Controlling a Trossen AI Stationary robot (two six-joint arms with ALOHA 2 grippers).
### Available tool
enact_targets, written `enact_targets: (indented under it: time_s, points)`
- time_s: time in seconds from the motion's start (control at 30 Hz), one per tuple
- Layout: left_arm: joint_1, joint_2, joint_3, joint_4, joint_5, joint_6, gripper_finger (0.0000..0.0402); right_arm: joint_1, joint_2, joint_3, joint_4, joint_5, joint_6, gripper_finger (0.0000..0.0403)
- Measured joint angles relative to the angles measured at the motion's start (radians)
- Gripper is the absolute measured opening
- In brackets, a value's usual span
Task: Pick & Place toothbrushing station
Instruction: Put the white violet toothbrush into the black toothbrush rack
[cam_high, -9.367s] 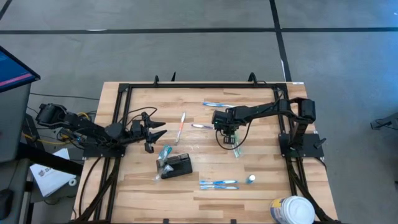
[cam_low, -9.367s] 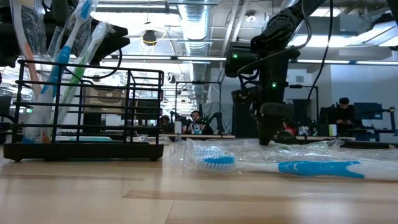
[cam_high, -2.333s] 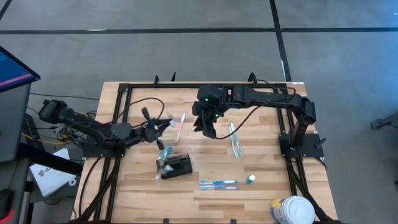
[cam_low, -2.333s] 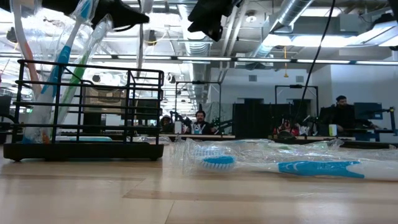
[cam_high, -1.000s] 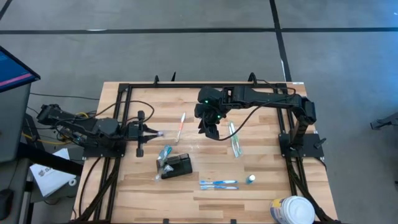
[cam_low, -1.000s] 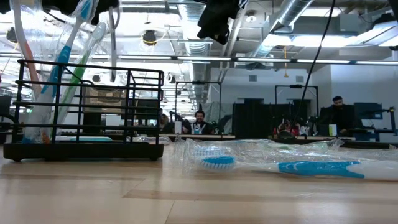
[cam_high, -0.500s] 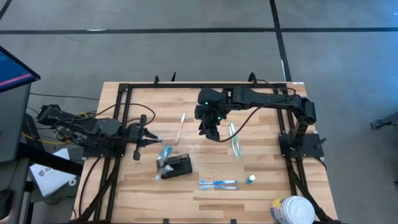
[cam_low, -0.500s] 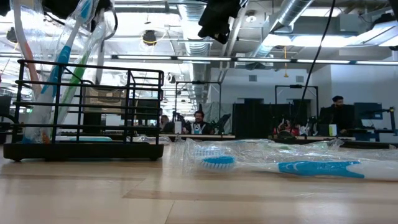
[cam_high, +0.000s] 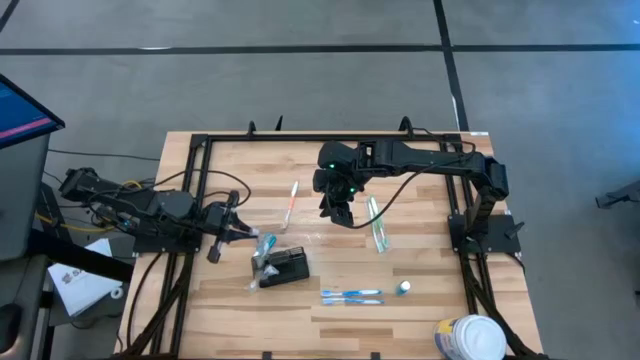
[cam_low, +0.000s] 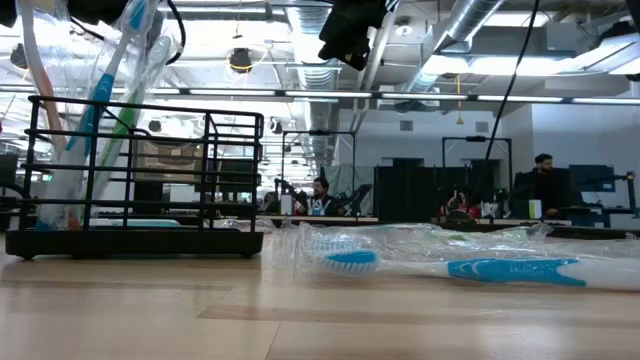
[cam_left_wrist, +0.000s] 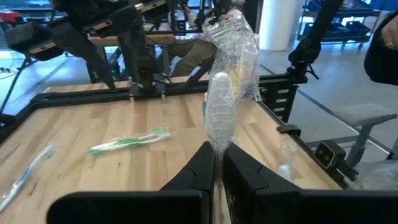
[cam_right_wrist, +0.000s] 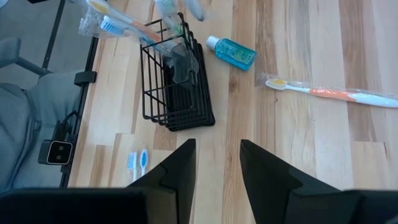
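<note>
Bench (cam_high: 430, 300): pale wood planks.
White tub (cam_high: 470, 338): at the bench's near right corner.
Small blue bottle (cam_right_wrist: 231, 52): lying flat.
Orange-handled toothbrush (cam_high: 290, 205): lying flat, wrapped.

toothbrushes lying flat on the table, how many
4: orange one mid-table, green one right of it, blue pair near the front edge. More stand in the holder, partly hidden.
</note>
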Motion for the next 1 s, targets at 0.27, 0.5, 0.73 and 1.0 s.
enact_targets:
  time_s: [0.27, 0.5, 0.73, 1.0]
  points:
    - [0.000, -0.021, 0.000, 0.003, 0.041, -0.034, 0.0008, 0.013, 0.000, 0.000, 0.000, 0.000, 0.000, 0.0116]
    - [0.000, -0.035, 0.001, 0.005, 0.133, -0.055, 0.0008, 0.013, 0.000, 0.000, -0.003, 0.000, -0.001, 0.0116]
    - [-0.008, -0.003, 0.000, 0.044, 0.150, -0.054, 0.0008, 0.013, 0.000, 0.000, -0.003, 0.000, 0.000, 0.0116]
    - [-0.046, 0.043, 0.000, 0.062, 0.150, -0.045, 0.0008, 0.013, 0.000, 0.000, -0.003, 0.000, 0.000, 0.0116]
